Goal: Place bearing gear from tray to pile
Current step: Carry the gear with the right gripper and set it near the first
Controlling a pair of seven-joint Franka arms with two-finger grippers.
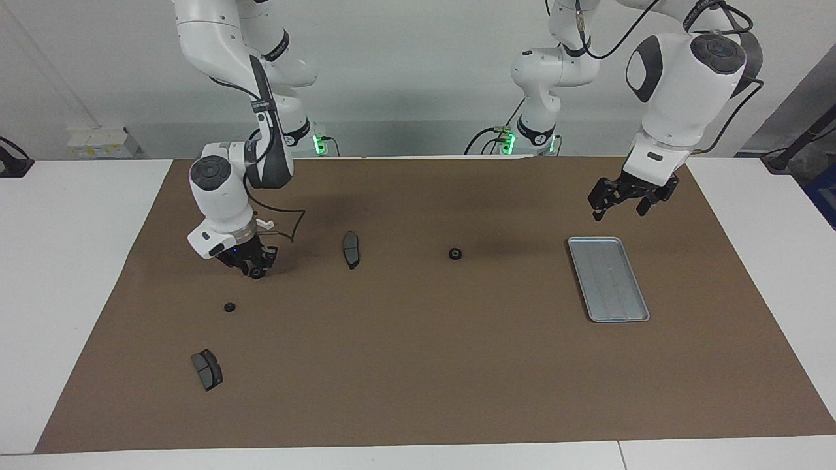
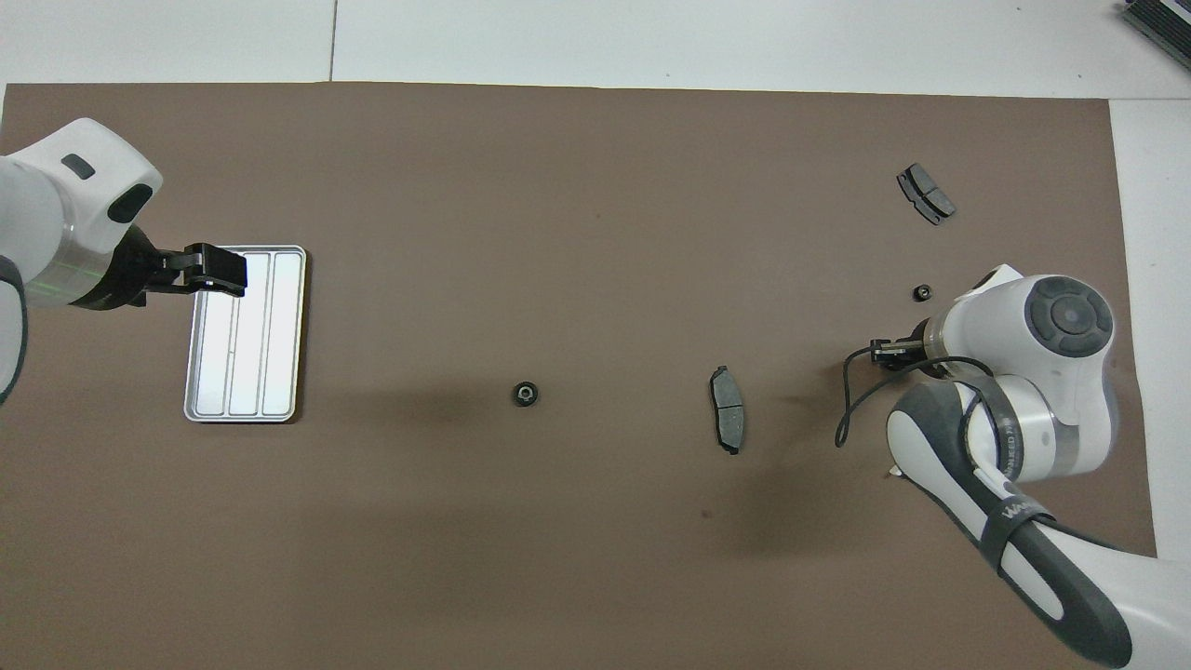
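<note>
Though small and stiff, the black ring-shaped metal bearing gear lies mid-mat, off the empty ribbed silver-grey metal tray; grip its rim. Left gripper waits, fingers apart; right gripper indeterminate.

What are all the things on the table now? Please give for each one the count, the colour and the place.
tray: one, silver-grey, empty, on the brown mat at the left arm's end of the table.
small round parts: two, black; one mid-mat, between the tray and the single pad; one at the right arm's end.
brake pads: two, dark grey; one lying alone, nearer to the robots; one farther from the robots, at the right arm's end.
white bracket: one, mostly hidden by the right arm.
mat: one, brown, covers the white table.
left gripper: open, empty, waits in the air by the tray's nearer end.
right gripper: low over the mat beside the bracket.
</note>
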